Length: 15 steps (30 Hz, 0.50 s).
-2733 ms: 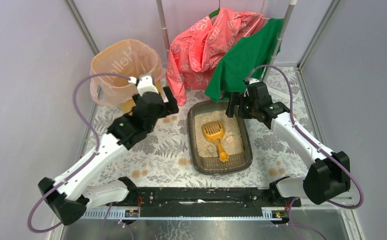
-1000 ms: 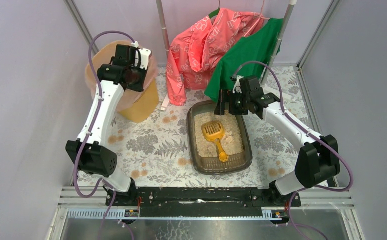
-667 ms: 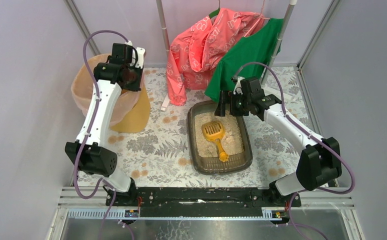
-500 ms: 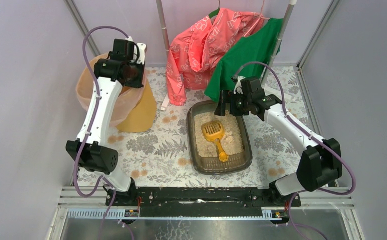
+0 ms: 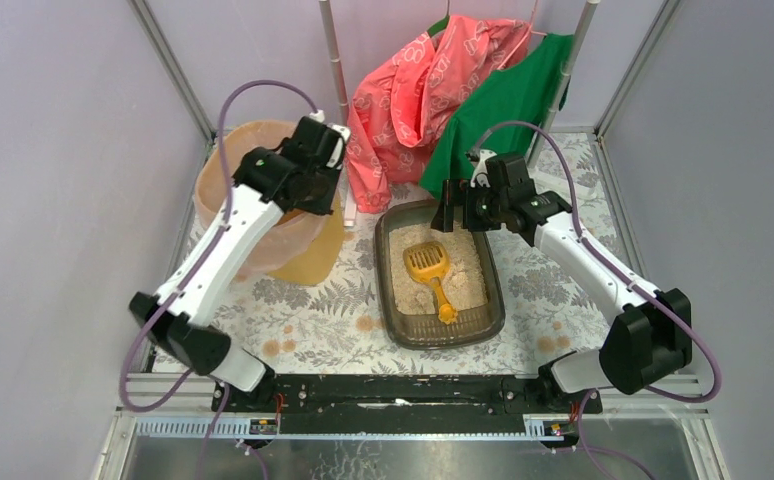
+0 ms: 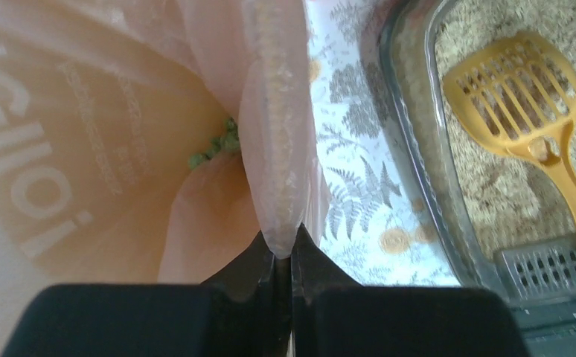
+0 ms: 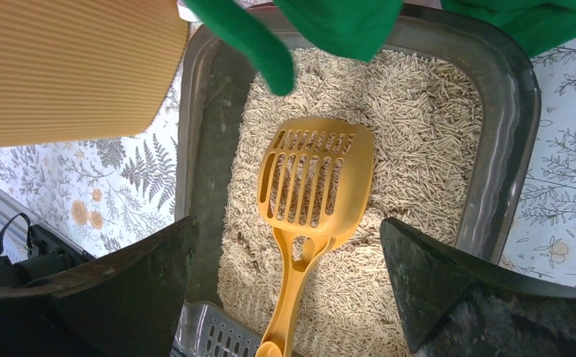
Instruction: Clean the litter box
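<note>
Centre of the table, the litter box (image 5: 383, 285) sits flat, granules inside, a yellow scoop (image 5: 429, 264) lying on them. It's a stiff tray, likely heavy with litter and quick to spill, so I'd take the scoop's handle, not the rim. Right hand (image 7: 286, 223) hangs wide open above it. Left hand (image 6: 283, 249) pinches the bin liner (image 6: 274, 134), upper left of the overhead frame. Only the left wrist view shows green bits (image 6: 214, 145) down inside.

Stood closed in by plain lilac walls (image 5: 53, 200) left, back and right, with grey metal posts (image 5: 168, 62) slanting up at the corners. Floored with a white cloth (image 5: 313, 300) printed in grey ferns and orange flowers. Backed by a pale upright pole (image 5: 330, 50). Lit softly, evenly.
</note>
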### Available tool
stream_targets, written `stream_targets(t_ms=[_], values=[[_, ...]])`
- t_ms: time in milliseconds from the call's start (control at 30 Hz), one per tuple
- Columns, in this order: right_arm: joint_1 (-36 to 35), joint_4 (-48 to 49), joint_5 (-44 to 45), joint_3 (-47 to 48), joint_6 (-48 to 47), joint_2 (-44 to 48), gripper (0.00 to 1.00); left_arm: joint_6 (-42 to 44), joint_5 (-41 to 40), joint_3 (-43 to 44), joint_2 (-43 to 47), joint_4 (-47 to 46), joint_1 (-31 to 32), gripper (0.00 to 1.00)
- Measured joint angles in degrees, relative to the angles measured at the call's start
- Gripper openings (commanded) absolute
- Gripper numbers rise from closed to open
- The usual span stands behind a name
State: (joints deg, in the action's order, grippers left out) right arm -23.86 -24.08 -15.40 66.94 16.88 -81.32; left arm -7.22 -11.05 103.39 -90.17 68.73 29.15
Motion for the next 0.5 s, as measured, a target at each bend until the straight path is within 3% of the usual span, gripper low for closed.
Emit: stream_targets(t_ms=[267, 500], values=[[-0.96, -0.50, 1.36, 0.00, -0.04, 1.03, 1.00, -3.30, -0.85, -11.56, 14.19, -0.46, 0.79, 0.00], [-1.03, -0.92, 3.96, 0.00, -0.17, 1.38, 1.00, -4.92, -0.09, -15.85, 18.47, -1.09, 3.06, 0.00]])
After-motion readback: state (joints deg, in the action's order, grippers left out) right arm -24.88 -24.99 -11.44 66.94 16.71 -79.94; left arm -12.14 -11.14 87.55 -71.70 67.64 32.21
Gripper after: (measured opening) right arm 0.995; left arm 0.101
